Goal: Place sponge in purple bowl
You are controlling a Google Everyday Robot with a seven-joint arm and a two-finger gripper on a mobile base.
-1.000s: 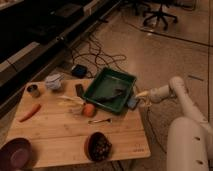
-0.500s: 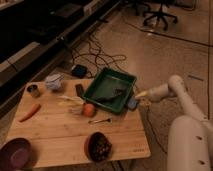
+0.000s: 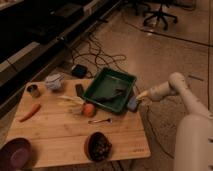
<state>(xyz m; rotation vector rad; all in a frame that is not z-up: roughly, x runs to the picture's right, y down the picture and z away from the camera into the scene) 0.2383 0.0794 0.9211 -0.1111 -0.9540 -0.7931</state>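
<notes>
Your table (image 3: 60, 130) carries everything. The green tray (image 3: 102, 85) sits toward its far right, and the purple bowl (image 3: 15, 154) is at the near left corner, well apart from the tray. The sponge (image 3: 132, 104) is at the right edge of the table, just beside the tray's right wall. The pincer (image 3: 140, 96) reaches in from the right and sits right at the sponge. You cannot tell from here whether it is spread or already gripping.

Expect the sponge to be light, soft and springy. It will likely squash under a squeeze rather than slip, and nothing about it is fragile. A hold across its short width near the middle is best, since an end grip would probably let it droop and twist. Mind the tray wall alongside.
</notes>
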